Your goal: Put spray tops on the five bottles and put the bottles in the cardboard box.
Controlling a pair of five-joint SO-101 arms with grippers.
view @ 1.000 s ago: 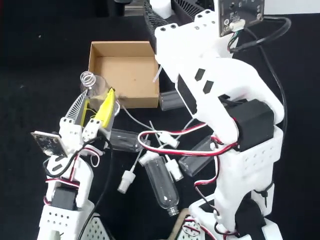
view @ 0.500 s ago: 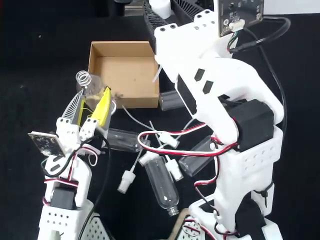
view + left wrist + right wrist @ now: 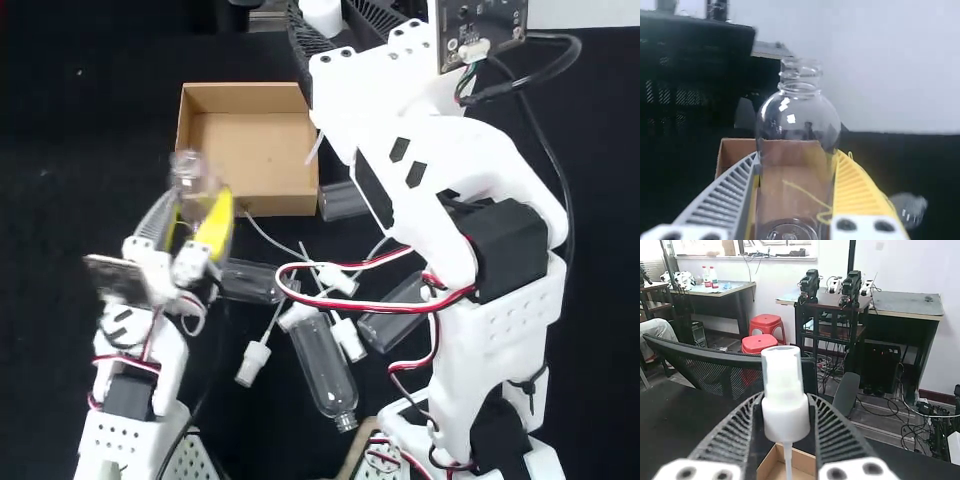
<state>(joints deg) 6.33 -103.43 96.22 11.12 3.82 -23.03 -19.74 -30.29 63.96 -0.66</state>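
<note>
Five clear bottles: one raised bottle (image 3: 796,135) at the left, and four lying on the counter (image 3: 80,150): a left bottle (image 3: 250,281), a near bottle (image 3: 325,368), a right bottle (image 3: 392,315) and a far bottle (image 3: 338,202). One cardboard box (image 3: 245,98). Five spray tops, it seems: one raised top (image 3: 785,400) and four loose tops (image 3: 253,364), half tangled under a cable (image 3: 300,268).

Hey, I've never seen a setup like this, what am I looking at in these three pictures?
Two small robot arms sit at a black table. One picture looks down from above; the other two come from cameras on each arm's wrist. The left claw grips an uncapped clear bottle; the right claw grips a white spray top. On the table lie an open cardboard box, more clear bottles and loose spray tops.
</note>
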